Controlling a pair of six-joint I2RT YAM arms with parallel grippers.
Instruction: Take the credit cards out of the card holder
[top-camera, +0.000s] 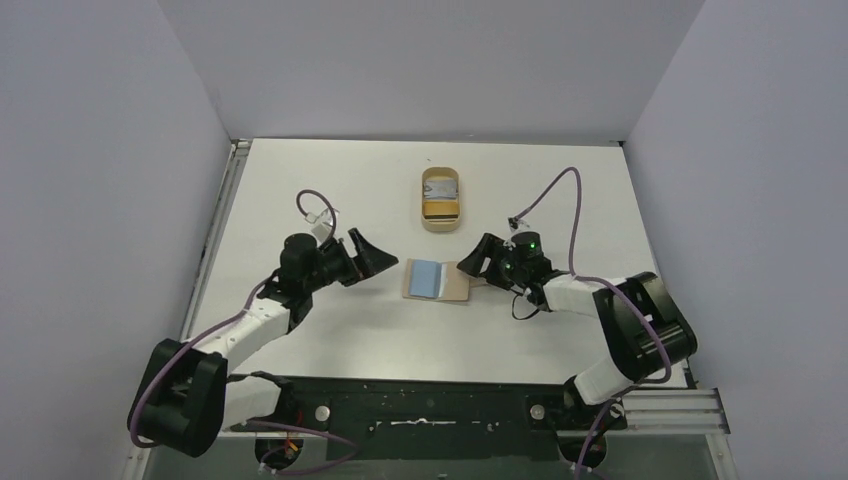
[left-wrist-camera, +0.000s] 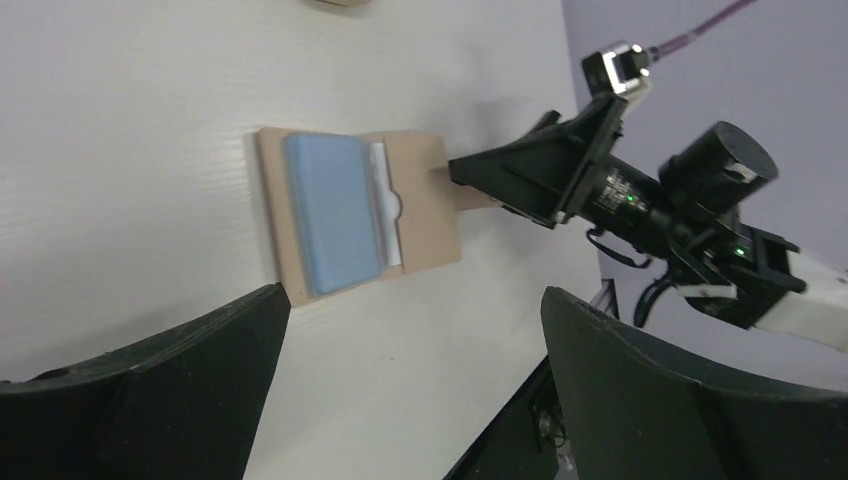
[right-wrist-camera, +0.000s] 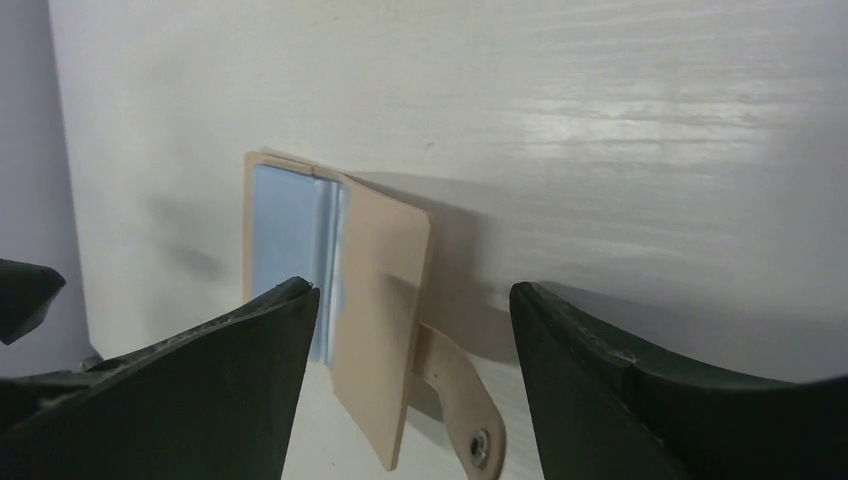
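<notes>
Left pincer (top-camera: 377, 255): wide, empty.
Right pincer (top-camera: 468, 266): parted, empty.
Advice: card holder (top-camera: 455, 284) to be pinned; credit cards (top-camera: 425, 278) pinched by an edge.

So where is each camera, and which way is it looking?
Top camera: above and behind the arms, looking down at the white table; both arms show, the open beige bifold card holder between them.
Left wrist camera: on the left arm, looks across the holder at the right gripper; the open left gripper shows below.
Right wrist camera: on the right arm, faces the holder's strap side; its own gripper shows below.
Shared: both wrist views show the light blue plastic card.
</notes>
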